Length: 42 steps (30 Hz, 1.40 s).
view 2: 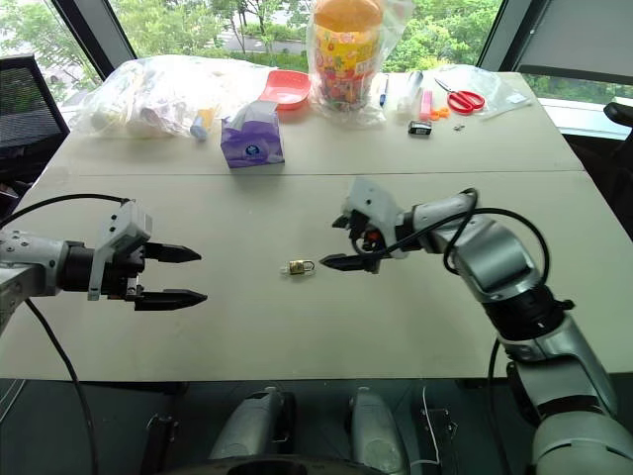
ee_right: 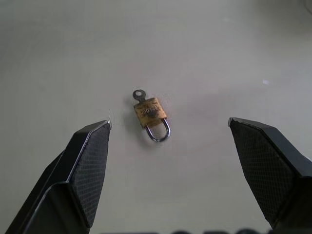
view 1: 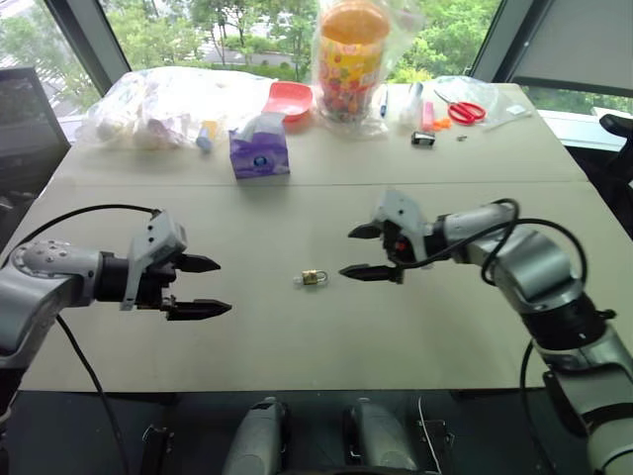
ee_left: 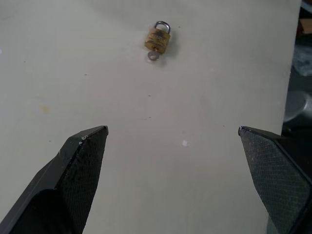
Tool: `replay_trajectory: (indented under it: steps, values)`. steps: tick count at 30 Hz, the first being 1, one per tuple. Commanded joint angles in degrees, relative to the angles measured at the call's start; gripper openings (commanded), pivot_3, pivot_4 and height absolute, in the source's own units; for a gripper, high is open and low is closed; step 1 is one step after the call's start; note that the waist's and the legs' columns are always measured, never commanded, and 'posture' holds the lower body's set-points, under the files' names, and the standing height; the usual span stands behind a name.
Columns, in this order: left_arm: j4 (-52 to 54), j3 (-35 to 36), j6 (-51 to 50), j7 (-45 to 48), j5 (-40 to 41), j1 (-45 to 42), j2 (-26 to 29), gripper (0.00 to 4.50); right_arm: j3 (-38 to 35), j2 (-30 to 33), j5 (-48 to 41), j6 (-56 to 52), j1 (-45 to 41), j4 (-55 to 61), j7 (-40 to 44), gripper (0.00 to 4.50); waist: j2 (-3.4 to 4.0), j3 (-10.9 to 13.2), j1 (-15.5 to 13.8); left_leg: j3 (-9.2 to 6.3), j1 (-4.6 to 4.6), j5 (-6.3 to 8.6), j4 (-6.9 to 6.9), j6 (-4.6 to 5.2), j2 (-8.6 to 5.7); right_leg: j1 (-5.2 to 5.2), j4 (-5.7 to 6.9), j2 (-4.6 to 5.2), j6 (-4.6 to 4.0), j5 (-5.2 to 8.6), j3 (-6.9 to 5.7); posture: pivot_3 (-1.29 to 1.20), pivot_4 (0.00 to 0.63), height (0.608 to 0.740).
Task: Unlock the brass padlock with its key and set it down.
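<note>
The brass padlock (view 1: 315,277) lies flat on the grey table (view 1: 297,336), near the middle. The key (ee_right: 140,94) sticks out of the bottom of its body, and the silvery shackle (ee_right: 159,135) arches from the other end. My right gripper (view 1: 346,253) hovers just right of the padlock, angled down toward it, open and holding nothing; in the right wrist view the lock lies between and beyond its fingertips (ee_right: 97,141). My left gripper (view 1: 223,287) is open too, a hand's length left of the padlock (ee_left: 158,39) and pointing at it.
Along the table's far edge stand a purple tissue box (view 1: 259,148), a red bowl (view 1: 290,99), a bagged snack jar (view 1: 351,54), a plastic bag of items (view 1: 158,104), red scissors (view 1: 465,111) and a small black object (view 1: 423,139).
</note>
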<state>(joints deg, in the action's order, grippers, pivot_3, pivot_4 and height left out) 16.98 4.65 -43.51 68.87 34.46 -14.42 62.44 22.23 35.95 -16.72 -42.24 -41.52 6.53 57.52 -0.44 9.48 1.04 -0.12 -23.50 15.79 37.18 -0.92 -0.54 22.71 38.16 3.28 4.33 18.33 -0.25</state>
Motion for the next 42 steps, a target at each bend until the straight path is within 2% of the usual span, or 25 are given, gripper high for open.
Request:
replay_trajectory:
  steps: [1, 8, 22, 25, 29, 30, 41, 42]
  values:
    - [0.64, 1.76, -0.82, -0.59, 0.34, 1.31, 0.62, 4.5, 2.38, -3.47, 4.49, 6.2, -2.51, -7.57, -0.13, 4.03, 0.0, 0.0, 0.01, 0.0, 0.0, 0.0, 0.01, 0.0, 0.0, -0.01, 0.01, -0.01, 0.0, 0.0, -0.01, 0.0, 0.15, 0.74]
    - [0.22, 3.15, -0.37, -2.88, -0.58, 4.34, 0.08, 4.5, 3.99, -6.44, 8.87, 12.12, -3.37, -14.18, 1.94, 4.03, -0.01, 0.01, -0.07, 0.01, -0.04, -0.01, 0.15, 0.01, -0.02, -0.04, 0.04, -0.04, 0.02, 0.0, -0.02, 0.0, 0.15, 0.74]
    - [-1.7, 1.19, 0.61, -4.39, -1.38, 3.46, -1.99, 4.5, 5.47, -9.33, 13.41, 12.38, -0.11, -13.01, 1.9, 4.03, -0.02, 0.0, -0.04, 0.0, -0.02, -0.03, 0.24, -0.01, -0.01, -0.03, 0.2, -0.08, 0.02, -0.01, -0.02, 0.0, 0.15, 0.74]
    - [-2.81, 0.67, 1.2, -4.29, -1.96, 2.83, -2.38, 4.5, 6.53, -9.46, 15.51, 12.35, 1.14, -12.55, 0.99, 3.19, -0.04, -0.01, -0.06, 0.0, -0.01, -0.03, 0.26, -0.01, -0.01, -0.03, 0.24, -0.08, 0.02, -0.01, -0.02, 0.0, 0.15, 0.74]
    - [-3.72, -0.23, 1.81, -4.2, -2.86, 2.22, -3.15, 4.5, 6.89, -10.95, 16.42, 10.66, 2.08, -11.12, -0.17, 1.11, -0.04, -0.01, 0.15, -0.01, 0.04, -0.04, 0.31, -0.03, 0.0, -0.07, 0.31, -0.11, 0.02, -0.01, -0.02, 0.0, 0.15, 0.74]
    - [-3.96, -0.6, 2.0, -4.2, -3.16, 2.06, -3.45, 4.5, 7.05, -11.35, 16.83, 10.34, 2.32, -10.67, -0.65, 0.72, -0.05, -0.02, 0.17, 0.0, 0.08, -0.05, 0.34, -0.03, 0.0, -0.09, 0.37, -0.11, 0.02, -0.01, -0.01, 0.0, 0.15, 0.74]
    - [-9.64, -4.93, 5.3, -2.67, -6.77, -2.6, -6.23, 4.5, 6.48, -9.85, 18.5, 10.56, 4.79, -6.53, -0.67, 0.7, -0.05, -0.02, -0.02, -0.05, 0.14, -0.05, 0.85, -0.04, 0.04, -0.16, 0.89, -0.15, 0.01, 0.0, -0.01, 0.0, 0.15, 0.74]
    - [-9.79, -5.12, 5.39, -2.55, -6.96, -2.81, -6.41, 4.5, 6.86, -9.82, 18.85, 10.67, 4.59, -7.22, -0.55, 1.2, -0.05, -0.02, -0.03, -0.04, 0.15, -0.05, 0.87, -0.04, 0.03, -0.17, 0.89, -0.15, 0.01, 0.0, -0.01, 0.0, 0.15, 0.74]
